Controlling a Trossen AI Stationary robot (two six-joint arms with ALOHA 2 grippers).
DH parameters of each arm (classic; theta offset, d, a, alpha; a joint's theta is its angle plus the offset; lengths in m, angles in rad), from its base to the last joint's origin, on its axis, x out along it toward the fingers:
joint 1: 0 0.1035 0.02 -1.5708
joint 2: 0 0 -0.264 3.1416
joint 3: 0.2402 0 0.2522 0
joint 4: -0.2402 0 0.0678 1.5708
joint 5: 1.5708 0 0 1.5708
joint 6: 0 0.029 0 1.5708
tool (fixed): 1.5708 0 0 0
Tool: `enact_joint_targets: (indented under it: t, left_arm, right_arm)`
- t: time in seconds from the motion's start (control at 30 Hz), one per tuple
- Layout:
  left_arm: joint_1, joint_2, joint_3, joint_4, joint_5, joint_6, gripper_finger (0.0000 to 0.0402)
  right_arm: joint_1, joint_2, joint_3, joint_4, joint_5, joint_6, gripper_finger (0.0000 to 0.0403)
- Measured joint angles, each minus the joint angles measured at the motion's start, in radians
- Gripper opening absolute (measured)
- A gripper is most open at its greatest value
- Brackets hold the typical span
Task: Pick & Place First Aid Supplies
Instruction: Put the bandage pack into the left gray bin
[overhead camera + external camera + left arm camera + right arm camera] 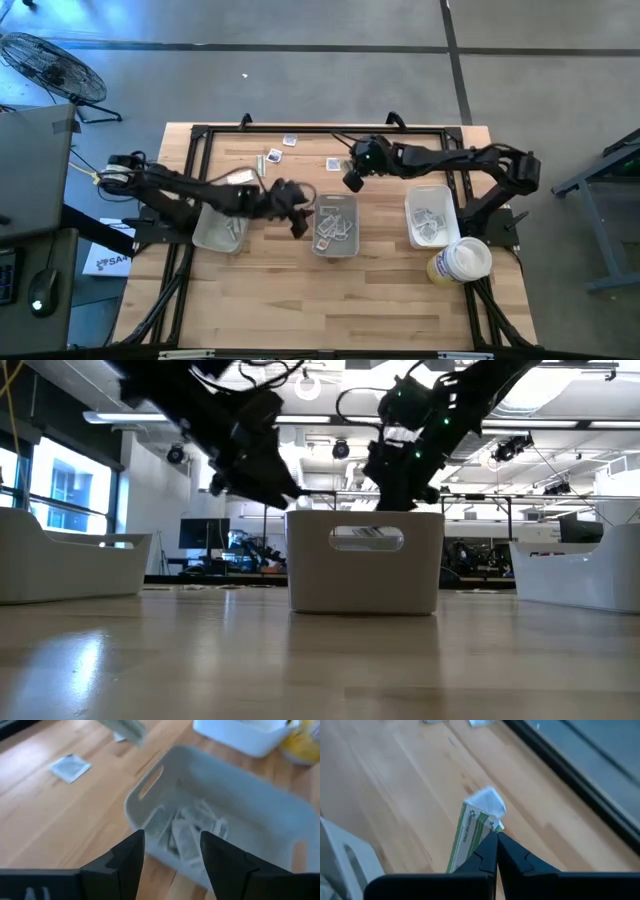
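**Sorting well under way, loose packets remain**

The right gripper (pixel 496 836), at 1 o'clock from the middle tray (pixel 335 245), is pinched tight on a green-white strip (pixel 470 832) lifted clear of the table (pixel 300 300). The left gripper (pixel 172 847) hangs spread and empty over the middle tray's 9 o'clock rim. All 3 trays already hold packets. Several loose sachets (pixel 290 141) wait toward 12 o'clock.
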Motion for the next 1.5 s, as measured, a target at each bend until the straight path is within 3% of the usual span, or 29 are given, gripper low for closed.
enact_joint_targets:
  t: [0.07,0.2,0.47,0.63,0.93,1.17,1.33,1.5]
  left_arm:
    - [0.058,0.003,0.000,0.044,0.078,0.039,0.0191]
    - [0.147,0.011,-0.002,0.107,0.141,0.091,0.0191]
    - [0.257,0.041,0.000,0.248,0.138,0.183,0.0191]
    - [0.306,0.078,0.000,0.287,0.147,0.156,0.0191]
    - [0.322,0.138,-0.001,0.477,0.286,0.181,0.0191]
    - [0.329,0.138,-0.002,0.431,0.246,0.206,0.0171]
    - [0.328,0.138,-0.002,0.425,0.375,0.318,0.0153]
    - [0.340,0.131,-0.002,0.396,0.398,0.434,0.0152]
  right_arm:
    - [0.014,0.000,0.000,0.038,0.021,-0.014,0.0001]
    - [0.039,0.000,-0.004,0.136,0.042,-0.057,0.0001]
    - [0.090,0.000,-0.014,0.278,0.042,-0.132,0.0001]
    - [0.119,0.000,-0.014,0.364,0.038,-0.158,0.0001]
    - [0.132,0.000,-0.013,0.434,0.008,-0.137,0.0001]
    - [0.136,0.000,-0.013,0.435,0.014,-0.125,0.0001]
    - [0.136,0.000,-0.013,0.434,0.023,-0.123,0.0001]
    - [0.137,0.000,-0.013,0.445,0.023,-0.130,0.0001]
